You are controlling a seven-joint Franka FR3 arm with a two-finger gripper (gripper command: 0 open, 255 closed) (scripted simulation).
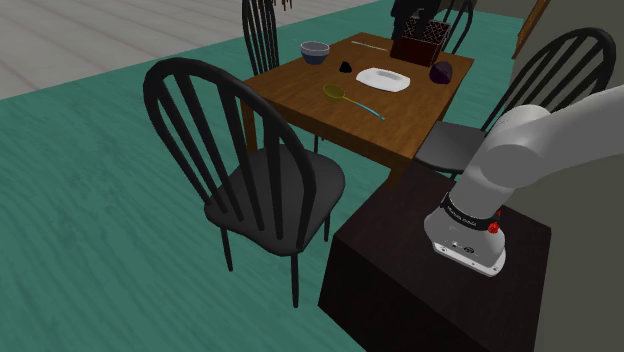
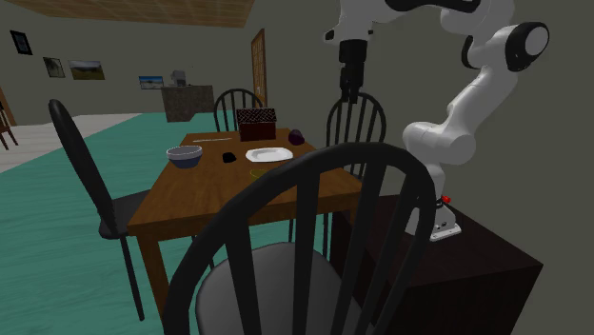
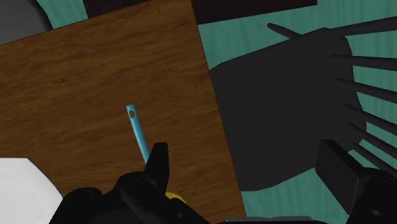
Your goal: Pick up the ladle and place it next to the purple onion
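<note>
Ladle (image 1: 355, 103) lies on the table (image 1: 300, 85), yellow bowl and teal handle, just beside the white plate (image 1: 384, 79) and apart from the purple onion (image 1: 441, 72). We judge the approach to be in hand: our jaws hang wide open and empty, high above it. Next we must centre over the handle and descend. We read no writing.

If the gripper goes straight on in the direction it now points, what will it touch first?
Probably the wooden table, near its edge: one finger of the open gripper hangs over it beside the ladle with its blue handle, the other over the black chair seat. Depth is unclear.
</note>
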